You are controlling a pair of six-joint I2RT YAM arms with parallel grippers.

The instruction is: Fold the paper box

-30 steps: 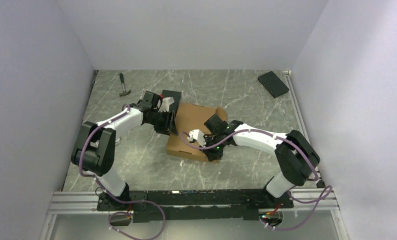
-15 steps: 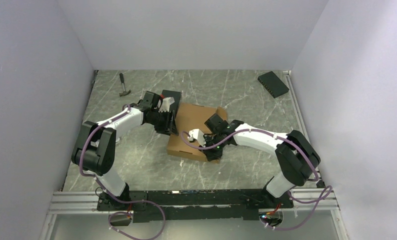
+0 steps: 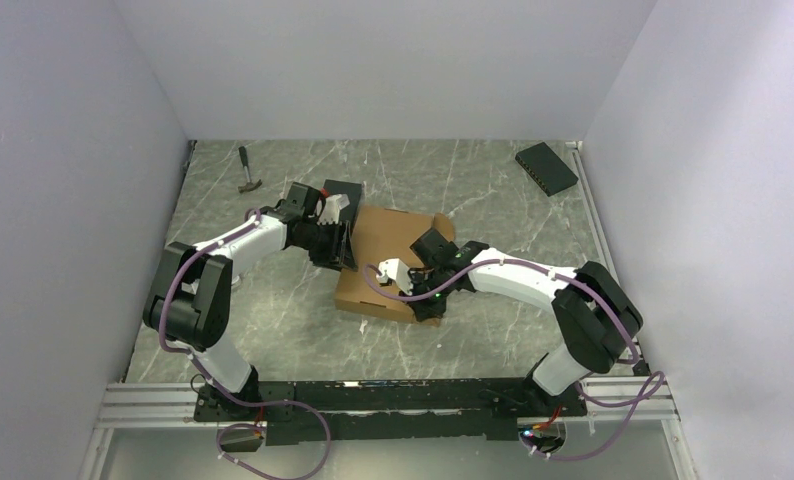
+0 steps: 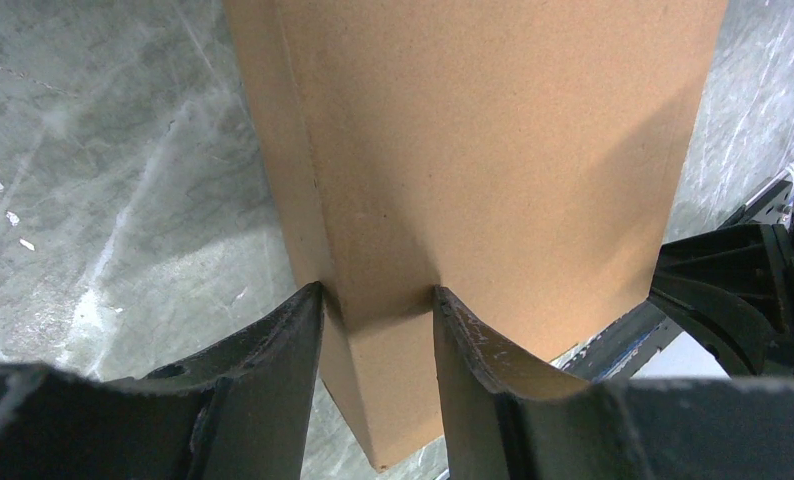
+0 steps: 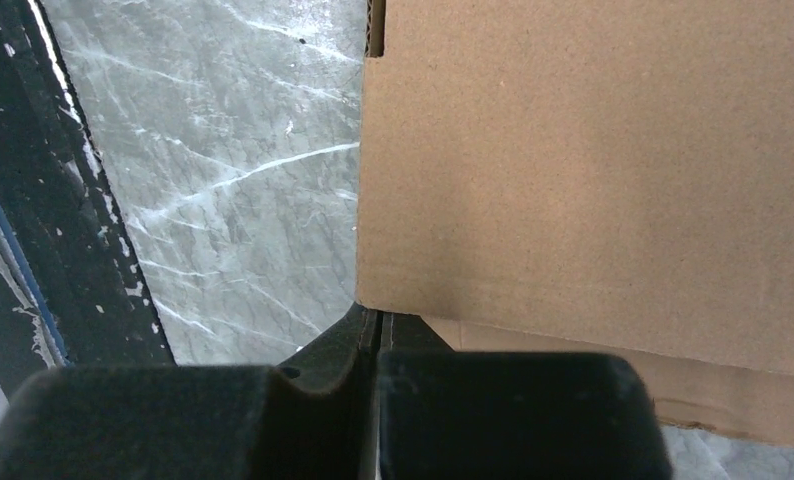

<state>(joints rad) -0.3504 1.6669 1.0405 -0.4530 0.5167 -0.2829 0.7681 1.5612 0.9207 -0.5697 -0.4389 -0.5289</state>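
Note:
The paper box (image 3: 388, 262) is a brown cardboard mailer lying mid-table, partly folded. My left gripper (image 3: 341, 245) is at its left side. In the left wrist view its fingers (image 4: 303, 330) straddle a raised folded edge of the paper box (image 4: 493, 150) and press on both faces, so the left gripper (image 4: 378, 305) is shut on it. My right gripper (image 3: 428, 300) sits at the box's near right corner. In the right wrist view the right gripper (image 5: 378, 325) has its jaws together, their tips tucked just under the edge of a flat panel of the paper box (image 5: 593, 170).
A flat black box (image 3: 341, 190) lies just behind the left gripper. Another flat black box (image 3: 547, 167) sits at the far right corner. A hammer (image 3: 249, 172) lies at the far left. White walls close in three sides, and a metal rail (image 3: 373, 400) runs along the near edge.

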